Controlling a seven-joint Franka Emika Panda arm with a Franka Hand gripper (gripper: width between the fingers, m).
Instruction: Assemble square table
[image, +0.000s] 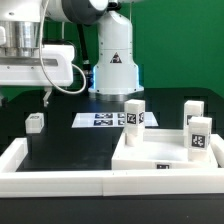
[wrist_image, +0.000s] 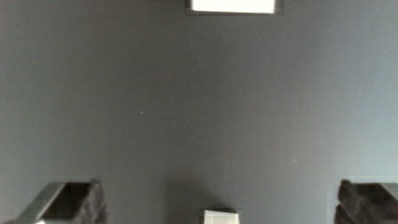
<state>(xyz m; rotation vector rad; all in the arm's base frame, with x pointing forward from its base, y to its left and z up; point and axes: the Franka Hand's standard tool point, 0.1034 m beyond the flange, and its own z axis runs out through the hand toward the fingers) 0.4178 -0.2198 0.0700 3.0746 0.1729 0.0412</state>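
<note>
In the exterior view the square table top (image: 165, 150) lies at the front with three legs (image: 135, 115) standing on it, and in the wrist view the gripper (wrist_image: 217, 202) has its fingers (wrist_image: 68, 200) wide apart, holding nothing above the black table (wrist_image: 196, 110).

Matt white plastic table top (image: 165, 155) and legs (image: 135, 114); matt black table (image: 70, 140).

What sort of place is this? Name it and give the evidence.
Most likely a robotics lab bench for furniture-assembly trials: a robot arm mounted on a black table before a green backdrop, a marker board lying flat, and tagged white legs on a square table top.
</note>
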